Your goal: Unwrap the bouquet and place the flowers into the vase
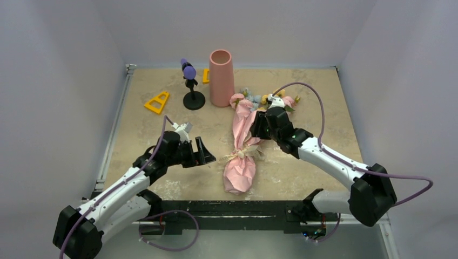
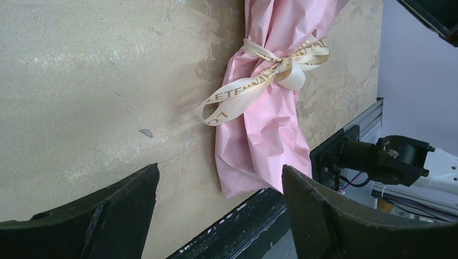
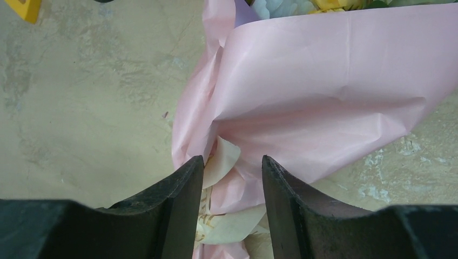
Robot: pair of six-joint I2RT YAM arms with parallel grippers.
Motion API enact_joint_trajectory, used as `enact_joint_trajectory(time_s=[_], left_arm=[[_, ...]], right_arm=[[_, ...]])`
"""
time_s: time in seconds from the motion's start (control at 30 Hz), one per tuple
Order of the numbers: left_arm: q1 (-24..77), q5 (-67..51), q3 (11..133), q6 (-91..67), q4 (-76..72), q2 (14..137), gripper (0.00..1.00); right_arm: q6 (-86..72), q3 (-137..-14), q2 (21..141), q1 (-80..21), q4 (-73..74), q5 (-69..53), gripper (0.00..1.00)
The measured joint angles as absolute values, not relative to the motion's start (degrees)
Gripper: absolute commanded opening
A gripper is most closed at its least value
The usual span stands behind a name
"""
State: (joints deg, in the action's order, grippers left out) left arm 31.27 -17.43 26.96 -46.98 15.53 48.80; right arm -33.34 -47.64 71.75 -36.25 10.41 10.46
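Note:
The bouquet point(image 1: 241, 141) lies lengthwise in the middle of the table, wrapped in pink paper point(image 2: 259, 135) point(image 3: 324, 91) and tied at the waist with a cream ribbon point(image 1: 246, 154) point(image 2: 270, 70) point(image 3: 227, 162). Pink, yellow and pale-blue flowers point(image 1: 254, 100) point(image 3: 291, 5) stick out at its far end, near the foot of the salmon-pink vase point(image 1: 221, 78), which stands upright. My right gripper point(image 1: 258, 128) point(image 3: 232, 158) is closing round the wrap just above the ribbon, with paper filling the gap. Left of the bouquet's lower half, my left gripper point(image 1: 205, 152) point(image 2: 220, 168) hovers open and holds nothing.
A black stand with a purple top point(image 1: 190, 86) stands left of the vase. A yellow triangular piece point(image 1: 157, 102) lies further left, and another yellow piece point(image 1: 206, 76) sits behind the vase. A black rail point(image 1: 232, 208) runs along the near edge.

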Motion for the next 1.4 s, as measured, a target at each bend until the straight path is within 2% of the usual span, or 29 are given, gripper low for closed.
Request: enact_joint_trajectory(time_s=[0.47, 0.57, 0.67, 0.73, 1.03, 1.17, 1.4], left_arm=[[31.27, -17.17, 26.35, -46.98, 16.03, 46.78, 0.87], [31.27, -17.08, 26.35, -46.98, 16.36, 46.65, 0.87], [31.27, -16.82, 26.35, -46.98, 16.99, 46.13, 0.87], [31.27, -16.47, 26.35, -46.98, 17.39, 45.98, 0.87], [31.27, -15.55, 26.35, -47.44, 18.28, 44.60, 0.87], [31.27, -15.44, 26.35, -47.44, 17.69, 44.38, 0.93], [31.27, -17.08, 26.83, -47.44, 14.57, 50.00, 0.95]], right_arm=[[-32.88, -47.94, 76.84, -34.85, 8.64, 8.97, 0.38], [-32.71, -47.94, 77.76, -34.76, 7.86, 8.25, 0.32], [-32.25, -47.94, 78.24, -34.70, 6.87, 7.68, 0.23], [-31.88, -47.94, 78.30, -34.63, 6.11, 7.42, 0.00], [-30.52, -48.05, 72.82, -34.52, 7.66, 6.98, 0.00], [-29.36, -50.06, 68.77, -34.52, 11.68, 7.20, 0.00], [-27.66, -53.39, 63.96, -34.52, 18.83, 7.94, 0.00]])
